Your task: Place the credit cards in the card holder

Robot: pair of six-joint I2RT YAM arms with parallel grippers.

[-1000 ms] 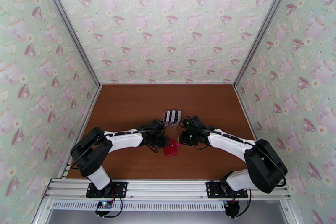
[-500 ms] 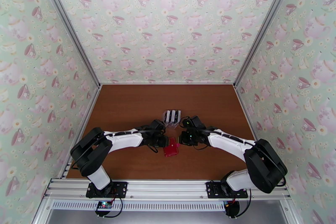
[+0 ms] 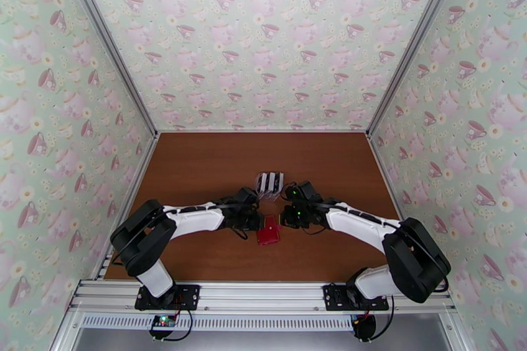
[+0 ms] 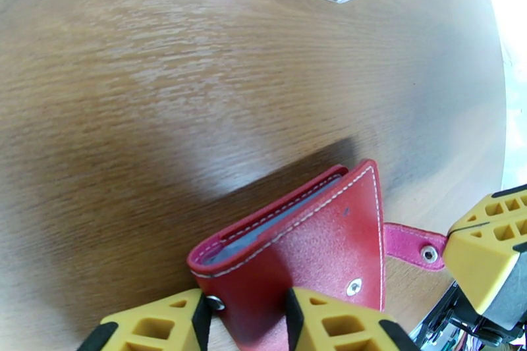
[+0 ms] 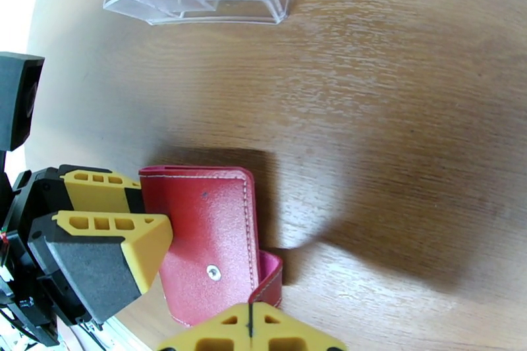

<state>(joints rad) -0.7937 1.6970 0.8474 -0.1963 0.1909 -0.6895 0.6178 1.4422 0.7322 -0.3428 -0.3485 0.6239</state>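
Bright even light, glare on the table [image 4: 197, 82], soft shadows, wrist views warped at edges.

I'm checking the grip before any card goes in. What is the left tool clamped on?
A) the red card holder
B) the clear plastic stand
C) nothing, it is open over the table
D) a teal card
A: in the left wrist view the left tool has its yellow fingers on either side of the folded red card holder.
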